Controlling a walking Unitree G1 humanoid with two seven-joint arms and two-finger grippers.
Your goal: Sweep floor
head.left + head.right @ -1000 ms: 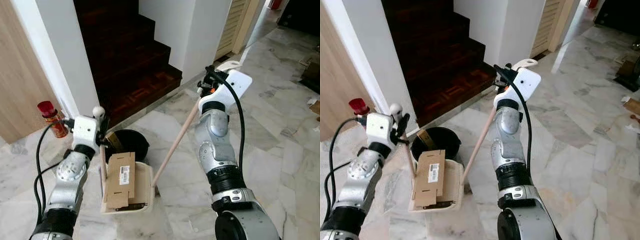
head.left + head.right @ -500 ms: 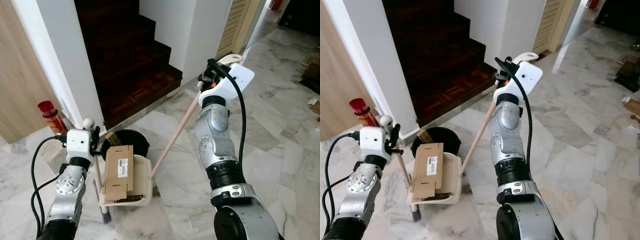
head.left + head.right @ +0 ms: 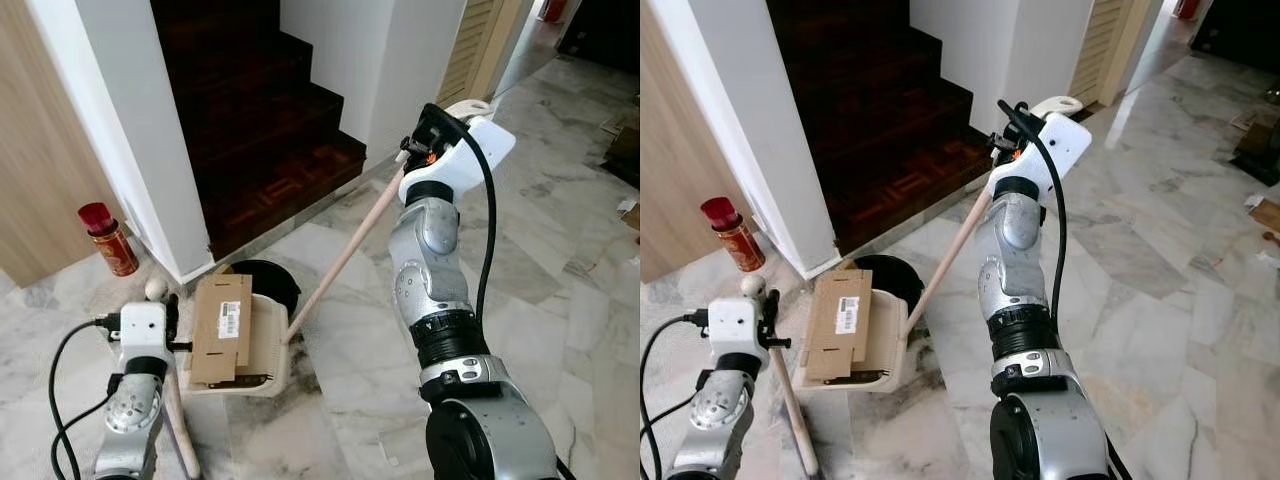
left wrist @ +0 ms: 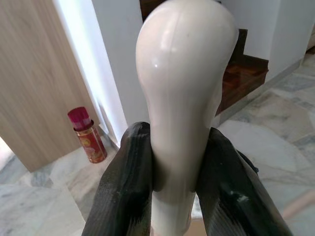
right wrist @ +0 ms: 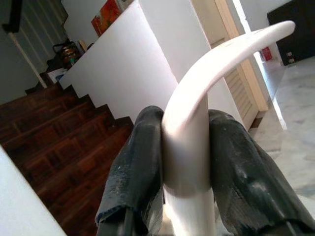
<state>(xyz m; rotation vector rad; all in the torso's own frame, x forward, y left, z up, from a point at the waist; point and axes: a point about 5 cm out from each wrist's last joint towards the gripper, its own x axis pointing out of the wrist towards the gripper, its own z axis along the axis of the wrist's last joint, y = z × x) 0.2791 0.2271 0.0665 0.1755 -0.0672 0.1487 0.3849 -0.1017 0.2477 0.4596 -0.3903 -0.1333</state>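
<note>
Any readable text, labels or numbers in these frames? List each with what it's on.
No text here is legible.
White label on the cardboard box lying on the dustpan: print too small to read.
Red spray can by the wall: gold markings, blurred, unreadable.

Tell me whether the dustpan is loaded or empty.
Loaded: a flattened cardboard box lies across the dustpan, overhanging its rim toward the black bin.

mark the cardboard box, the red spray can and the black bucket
cardboard box (image 3: 222, 327): left eye view, middle of its flat top face.
red spray can (image 3: 108, 241): left eye view, its body below the cap.
black bucket (image 3: 274, 277): left eye view, its visible rim.
</note>
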